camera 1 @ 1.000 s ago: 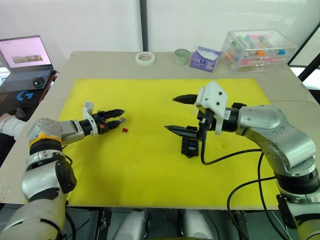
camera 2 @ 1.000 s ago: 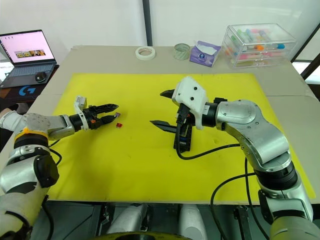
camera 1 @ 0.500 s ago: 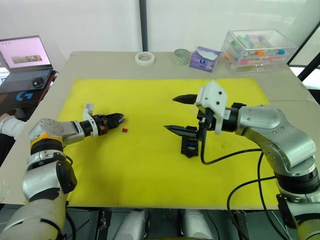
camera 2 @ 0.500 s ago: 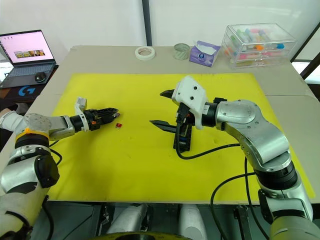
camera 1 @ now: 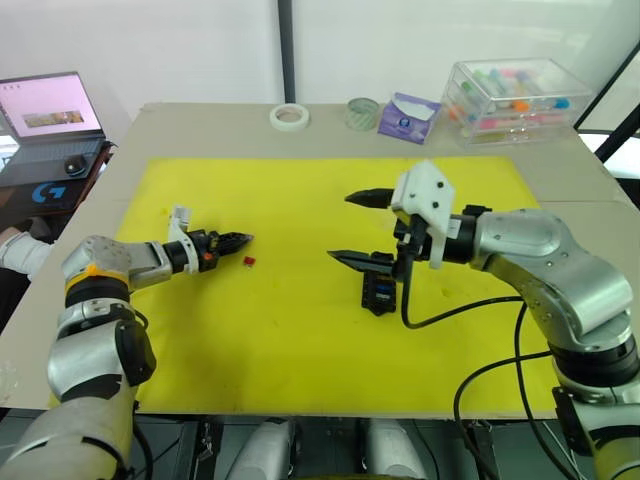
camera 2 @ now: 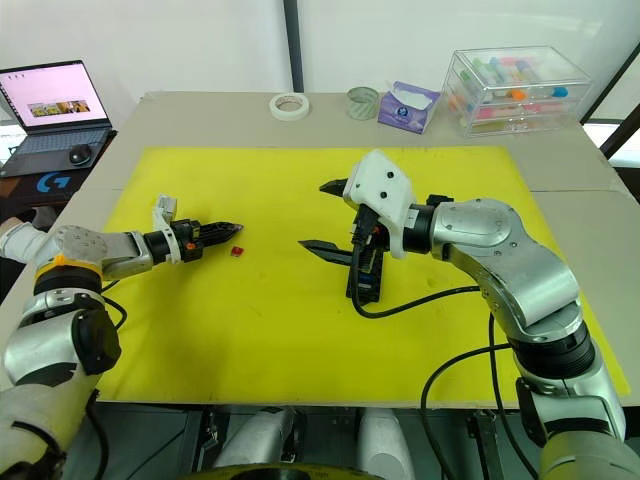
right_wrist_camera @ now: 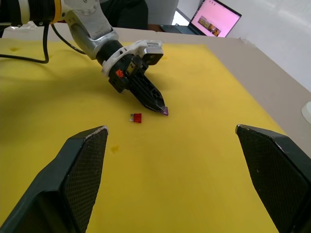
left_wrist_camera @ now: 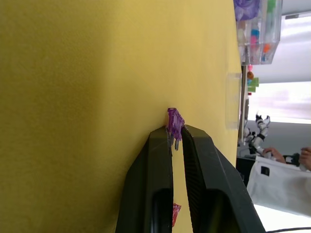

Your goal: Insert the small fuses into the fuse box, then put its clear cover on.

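Left gripper: the left gripper [left_wrist_camera: 176, 141] lay low over the yellow mat [camera 1: 300, 320], its two black fingers [left_wrist_camera: 155, 184] pinched on a small purple fuse [left_wrist_camera: 174, 123] at their very tips.
Purple fuse: it stuck out past the fingertips, close above the mat; whether it touched the mat could not be told.
Red fuse: a red fuse [right_wrist_camera: 136, 117] lay flat on the mat just beside the left gripper's tips, apart from them.
Right gripper: the right gripper [camera 1: 357, 228] hung above the mat well away from the left one, its fingers [right_wrist_camera: 77, 179] spread wide with nothing between them.
Fuse box: the black fuse box [camera 1: 379, 292] sat on the mat just below and behind the right gripper's lower finger, partly hidden by the wrist and cable.
Clear cover: could not be told.
Tabletop: the mat covered the middle of the tabletop [camera 1: 200, 125].
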Robot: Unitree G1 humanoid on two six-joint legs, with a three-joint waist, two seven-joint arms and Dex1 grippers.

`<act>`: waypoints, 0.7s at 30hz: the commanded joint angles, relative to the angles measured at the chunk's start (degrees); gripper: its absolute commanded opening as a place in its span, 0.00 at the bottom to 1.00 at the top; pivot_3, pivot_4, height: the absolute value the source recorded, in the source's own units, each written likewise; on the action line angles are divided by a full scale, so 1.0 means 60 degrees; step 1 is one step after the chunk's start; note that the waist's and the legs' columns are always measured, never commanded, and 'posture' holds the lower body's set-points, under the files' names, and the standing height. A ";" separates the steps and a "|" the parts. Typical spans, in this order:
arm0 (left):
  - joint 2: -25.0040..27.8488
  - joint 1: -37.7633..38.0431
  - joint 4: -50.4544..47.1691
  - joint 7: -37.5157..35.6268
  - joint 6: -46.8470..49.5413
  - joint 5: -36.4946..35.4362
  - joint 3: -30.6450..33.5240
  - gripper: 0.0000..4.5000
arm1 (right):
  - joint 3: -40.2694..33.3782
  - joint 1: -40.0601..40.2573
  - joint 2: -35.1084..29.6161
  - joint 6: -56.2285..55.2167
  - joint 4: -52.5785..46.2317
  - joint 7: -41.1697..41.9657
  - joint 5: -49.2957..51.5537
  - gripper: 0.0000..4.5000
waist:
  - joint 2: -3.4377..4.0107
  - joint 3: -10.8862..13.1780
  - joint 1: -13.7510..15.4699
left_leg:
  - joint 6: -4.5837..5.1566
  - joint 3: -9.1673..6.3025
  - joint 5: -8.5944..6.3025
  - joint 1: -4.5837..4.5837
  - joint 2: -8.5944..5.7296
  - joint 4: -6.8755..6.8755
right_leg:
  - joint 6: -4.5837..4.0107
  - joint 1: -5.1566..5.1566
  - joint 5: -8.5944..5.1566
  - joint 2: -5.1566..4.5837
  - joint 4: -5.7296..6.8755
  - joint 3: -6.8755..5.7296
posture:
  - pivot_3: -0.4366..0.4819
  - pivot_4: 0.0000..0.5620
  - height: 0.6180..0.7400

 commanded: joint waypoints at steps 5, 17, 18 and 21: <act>0.0172 0.0193 0.0118 -0.0079 0.0330 0.0133 -0.0025 0.01 | -0.0356 -0.0172 -0.0047 -0.0055 -0.0202 -0.0050 0.0159 1.00 | 0.0000 0.0000 -0.0010 | 0.0000 0.0001 0.0000 0.0000 0.0001 0.0000 | 0.0000 0.0000 0.0000 0.0001 0.0000 0.0000 | 0.48 0.27 1.00; 0.0747 0.0830 -0.4742 -0.2095 0.1604 -0.1810 0.0086 0.01 | -0.2054 0.0070 -0.0587 0.0866 0.0414 0.0603 0.1891 1.00 | -0.0005 0.0007 -0.0026 | 0.0000 0.0001 0.0000 -0.0012 0.0007 -0.0007 | 0.0000 -0.0013 0.0000 0.0001 -0.0003 0.0003 | 0.48 0.27 1.00; 0.0640 0.0947 -0.5370 -0.2119 0.1356 -0.2017 0.0290 0.01 | -0.2191 0.0100 -0.0685 0.0955 0.0484 0.0702 0.2047 1.00 | -0.0005 0.0007 -0.0002 | 0.0000 0.0000 0.0000 -0.0013 0.0007 -0.0004 | 0.0000 -0.0009 0.0000 0.0001 -0.0007 0.0002 | 0.48 0.27 1.00; 0.0516 0.1278 -0.7098 -0.2485 0.0668 -0.2348 0.0047 0.01 | -0.2536 0.0057 -0.0858 0.1333 0.0839 0.0855 0.2595 1.00 | -0.0005 0.0007 0.0019 | 0.0000 0.0000 0.0000 -0.0011 0.0006 0.0000 | 0.0000 0.0003 0.0000 -0.0001 -0.0018 0.0002 | 0.48 0.27 1.00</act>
